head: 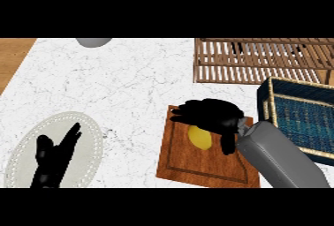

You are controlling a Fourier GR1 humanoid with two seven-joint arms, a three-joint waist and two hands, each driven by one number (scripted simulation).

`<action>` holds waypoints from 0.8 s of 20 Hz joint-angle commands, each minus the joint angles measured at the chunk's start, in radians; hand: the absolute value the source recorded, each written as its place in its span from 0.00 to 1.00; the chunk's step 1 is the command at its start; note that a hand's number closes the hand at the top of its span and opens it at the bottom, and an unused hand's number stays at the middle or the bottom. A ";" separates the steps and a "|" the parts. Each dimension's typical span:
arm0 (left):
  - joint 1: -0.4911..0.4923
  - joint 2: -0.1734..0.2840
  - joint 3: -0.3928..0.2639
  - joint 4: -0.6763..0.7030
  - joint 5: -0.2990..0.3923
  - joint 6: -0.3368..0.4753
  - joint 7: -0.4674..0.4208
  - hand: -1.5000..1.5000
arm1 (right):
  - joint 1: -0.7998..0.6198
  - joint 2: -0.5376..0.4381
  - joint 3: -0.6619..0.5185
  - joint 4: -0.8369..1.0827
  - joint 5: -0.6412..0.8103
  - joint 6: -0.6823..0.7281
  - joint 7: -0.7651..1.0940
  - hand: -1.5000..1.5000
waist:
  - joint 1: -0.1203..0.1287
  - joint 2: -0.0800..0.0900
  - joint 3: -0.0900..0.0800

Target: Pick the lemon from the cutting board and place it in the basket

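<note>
R hand [212, 114] sits w/ palm down, fingers curled downward & spread toward view's left, thumb hanging low; grey forearm runs in from lower right. L hand [55, 156] open at lower left, fingers straight, pointing up, resting

A kitchen. A marble counter [117, 88] holds a cutting board [195, 163], a plate [91, 128] and a wooden rack [261, 66].

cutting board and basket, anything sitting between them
In the head view, only the right hand's grey forearm crosses the gap between the cutting board and the basket; otherwise bare white counter shows there.
</note>
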 commanded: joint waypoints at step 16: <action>-0.023 -0.070 0.026 0.035 -0.051 0.004 0.048 0.50 | -0.014 0.108 -0.045 0.149 0.212 0.001 -0.043 0.00 | -0.002 0.005 -0.009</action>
